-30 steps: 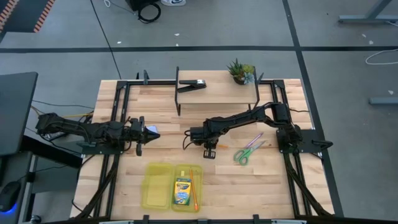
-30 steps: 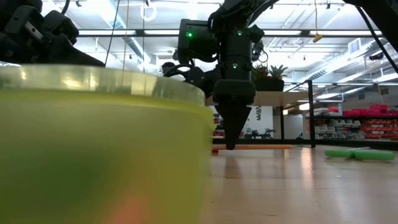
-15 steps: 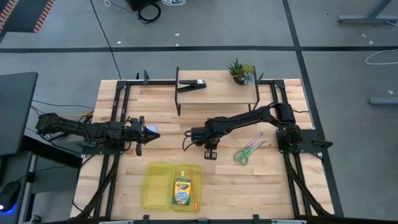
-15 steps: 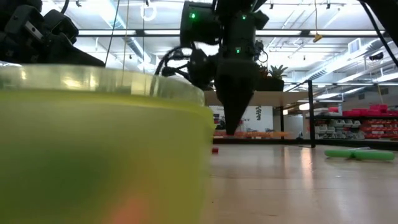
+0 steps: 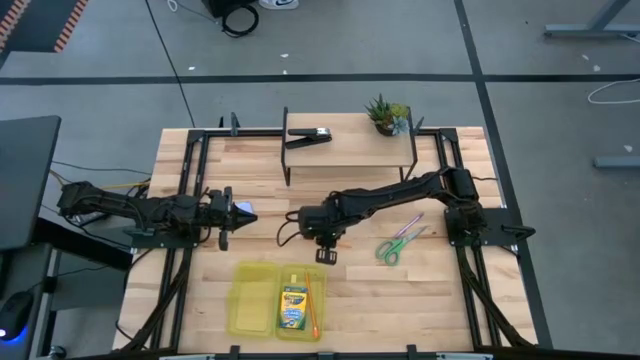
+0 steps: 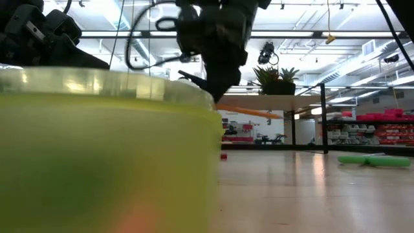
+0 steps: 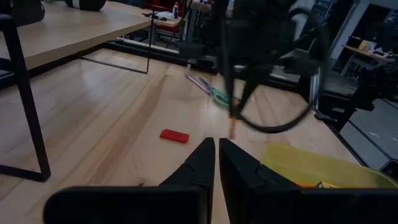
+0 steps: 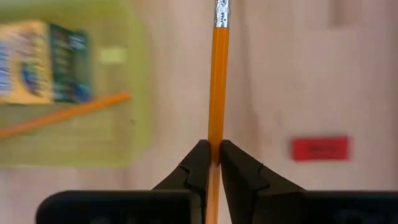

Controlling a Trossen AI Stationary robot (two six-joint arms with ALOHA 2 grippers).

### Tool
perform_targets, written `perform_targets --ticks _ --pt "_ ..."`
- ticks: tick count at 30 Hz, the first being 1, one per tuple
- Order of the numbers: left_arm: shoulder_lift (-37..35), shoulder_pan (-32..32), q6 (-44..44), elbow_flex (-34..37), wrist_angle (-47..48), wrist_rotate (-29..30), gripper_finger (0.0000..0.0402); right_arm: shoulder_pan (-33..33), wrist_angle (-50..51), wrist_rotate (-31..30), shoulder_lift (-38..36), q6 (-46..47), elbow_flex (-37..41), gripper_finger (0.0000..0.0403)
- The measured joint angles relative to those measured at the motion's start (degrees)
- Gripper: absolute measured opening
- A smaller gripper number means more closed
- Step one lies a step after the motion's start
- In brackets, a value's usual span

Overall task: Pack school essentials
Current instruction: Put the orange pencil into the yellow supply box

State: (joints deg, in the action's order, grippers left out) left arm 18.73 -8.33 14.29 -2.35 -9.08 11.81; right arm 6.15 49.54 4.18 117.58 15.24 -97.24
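Overhead, right jaws (image 8: 212, 163) pinch an orange pencil (image 8: 217, 81) between yellow case (image 8: 112, 93) and red piece (image 8: 320, 148).

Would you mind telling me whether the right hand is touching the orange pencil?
Touching: the right wrist view shows the right hand with both fingers pinched against the orange pencil.

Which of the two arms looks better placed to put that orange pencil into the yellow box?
The right arm. Its gripper is shut on the orange pencil and hangs just beyond the yellow box. The left gripper waits at the table's left side, shut and empty.
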Motion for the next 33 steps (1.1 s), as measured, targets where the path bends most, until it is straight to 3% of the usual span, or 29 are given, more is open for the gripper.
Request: perform_targets --ticks 10,21,33 --pt "0.0 0.0 0.0 0.0 0.0 0.0 0.0028 0.9 -10.9 2.4 0.0 10.1 0.0 0.0042" --pt "0.0 0.0 0.0 0.0 0.0 0.0 0.0033 2.5 -13.5 2.4 0.0 24.2 0.0 0.0042" --pt "0.0 0.0 0.0 0.0 -0.1 0.0 0.0024 4.9 -17.3 -1.9 0.0 41.8 0.0 0.0042"
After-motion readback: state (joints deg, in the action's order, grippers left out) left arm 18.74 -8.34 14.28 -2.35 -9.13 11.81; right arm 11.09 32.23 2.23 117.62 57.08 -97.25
